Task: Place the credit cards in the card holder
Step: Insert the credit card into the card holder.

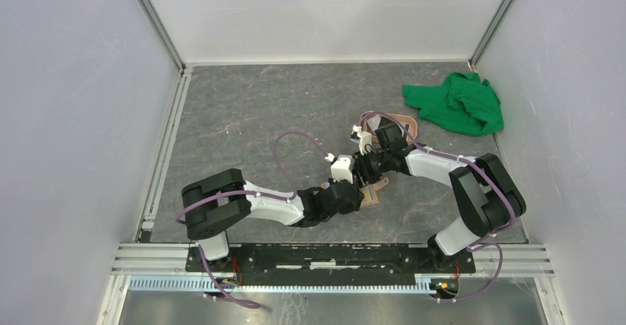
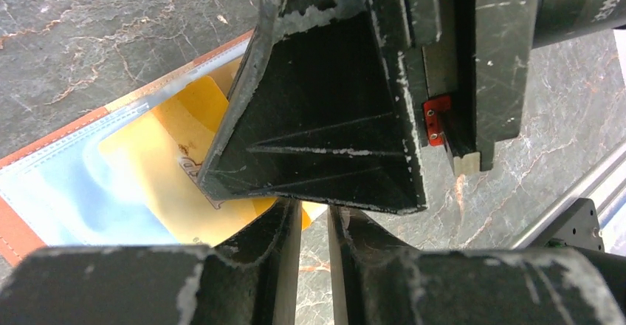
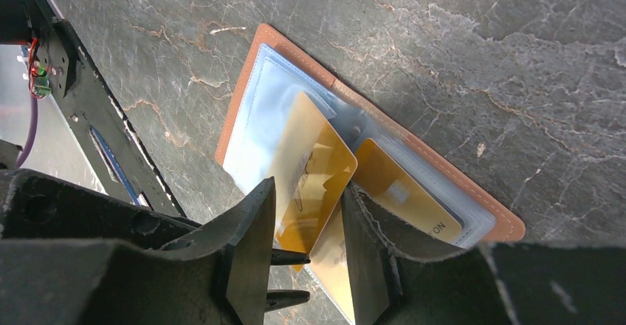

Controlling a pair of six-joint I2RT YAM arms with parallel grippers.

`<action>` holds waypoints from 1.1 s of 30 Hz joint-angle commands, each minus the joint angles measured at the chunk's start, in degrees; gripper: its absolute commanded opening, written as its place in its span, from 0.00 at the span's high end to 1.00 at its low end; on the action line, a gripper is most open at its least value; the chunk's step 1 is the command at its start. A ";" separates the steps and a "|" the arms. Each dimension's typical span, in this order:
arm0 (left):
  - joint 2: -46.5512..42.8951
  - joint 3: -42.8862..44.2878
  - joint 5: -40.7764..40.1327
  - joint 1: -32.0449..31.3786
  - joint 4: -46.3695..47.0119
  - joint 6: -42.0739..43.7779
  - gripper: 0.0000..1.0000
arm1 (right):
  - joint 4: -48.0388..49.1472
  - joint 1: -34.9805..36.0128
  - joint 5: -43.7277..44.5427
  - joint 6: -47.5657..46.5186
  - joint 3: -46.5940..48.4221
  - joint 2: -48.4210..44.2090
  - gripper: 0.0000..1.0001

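One orange-yellow card [image 3: 310, 144] is in play, between the right gripper's part-open fingers, tilted, its far end at the clear sleeve [image 3: 262, 111] of the open card holder [image 3: 238, 111], which lies flat on the table [image 3: 458, 59]. Step in hand, I judge: insertion. The left gripper [image 2: 314, 218] has fingers nearly together; whether they nip anything I cannot tell. Next I need a shallow slide into the sleeve mouth, without dragging the holder. A second card [image 3: 402, 192], pocketed, shows only "ON"; no brand is legible
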 commanded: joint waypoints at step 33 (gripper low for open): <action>2.76 7.67 -13.72 -0.46 -18.95 -9.09 0.76 | -1.05 0.35 2.26 -4.66 0.67 -3.08 0.47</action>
